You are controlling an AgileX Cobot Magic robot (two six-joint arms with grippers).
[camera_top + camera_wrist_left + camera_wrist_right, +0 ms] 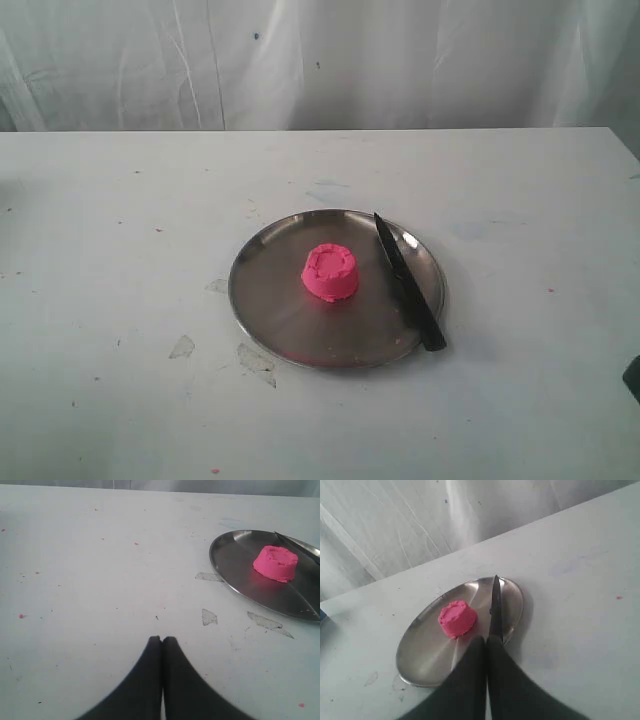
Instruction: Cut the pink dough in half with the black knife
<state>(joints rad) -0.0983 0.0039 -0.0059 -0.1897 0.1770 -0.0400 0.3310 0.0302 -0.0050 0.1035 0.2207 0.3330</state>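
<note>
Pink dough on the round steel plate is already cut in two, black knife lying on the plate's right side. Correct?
No: the bright pink dough is one whole round puck, uncut; the exterior view shows it. The slim black knife does lie on the right side of the round steel plate.

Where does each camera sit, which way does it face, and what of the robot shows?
Exterior: raised, facing the curtain, down on plate, pink dough, black knife; no arm clearly shown.
Left wrist: low over table, plate aside; shut left hand.
Right wrist: above plate, knife ahead; shut right hand.
All share plate, dough, knife.
</note>
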